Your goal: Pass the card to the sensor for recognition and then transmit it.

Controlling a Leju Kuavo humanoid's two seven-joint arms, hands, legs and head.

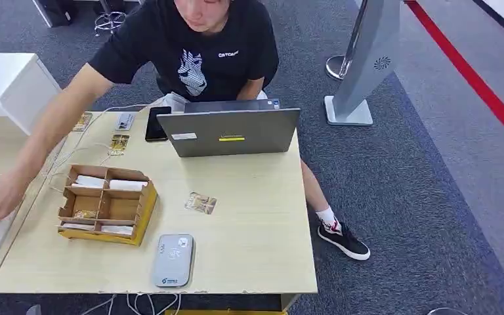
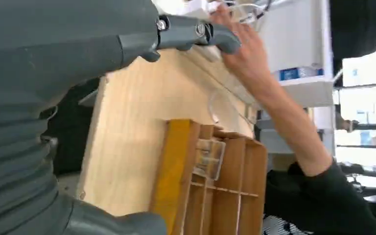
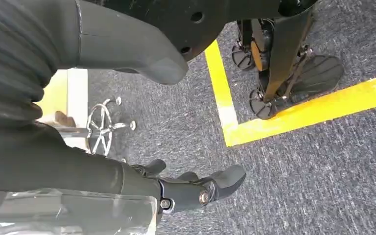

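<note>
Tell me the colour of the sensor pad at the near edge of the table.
The sensor pad is light grey with small blue markings, clearest in the head view.

Dark grey carpet runs under the pale wooden worktop. A red barrier belt cuts diagonally past a grey stand.

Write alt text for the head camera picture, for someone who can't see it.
A person in a black T-shirt sits behind a light wooden table, reaching an arm far out to one side. On the table stand an open grey laptop, a cardboard divider box, several cards and a flat grey card reader near the front edge.
</note>
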